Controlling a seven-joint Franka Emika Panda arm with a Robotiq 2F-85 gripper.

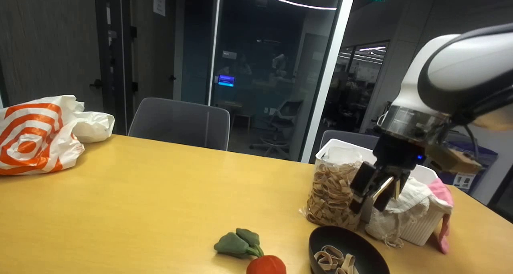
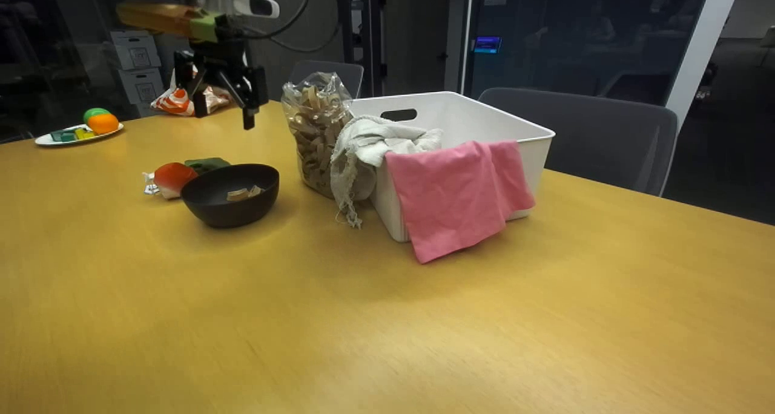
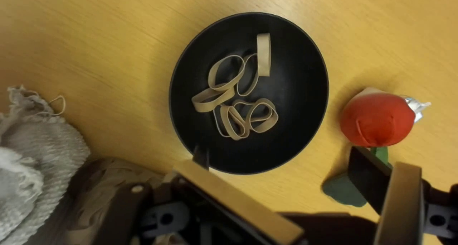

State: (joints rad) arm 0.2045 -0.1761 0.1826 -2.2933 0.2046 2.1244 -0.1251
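- Nearest, the claw hangs above the worktop, its jaws spread wide with nothing between them.
- Below it, the black bowl holds several tan bands. The wrist view lays out the bowl's whole inside; an exterior view cuts it off at the bottom edge.
- Just beside the bowl lies a red stuffed piece with dark-green leaves.
- Near the bowl, a clear bag packed with more such bands stands upright beside a white bin.
- My judgement of the handling: no grasp is made; some bands are already in the bowl, and far more are left in the bag.
- Over the bin's edge hang an off-white cloth and a pink cloth; the wrist view shows the first, not the second.
- Farther off, a plate with an orange ball shows in a single exterior view, while the carrier bag appears in both.
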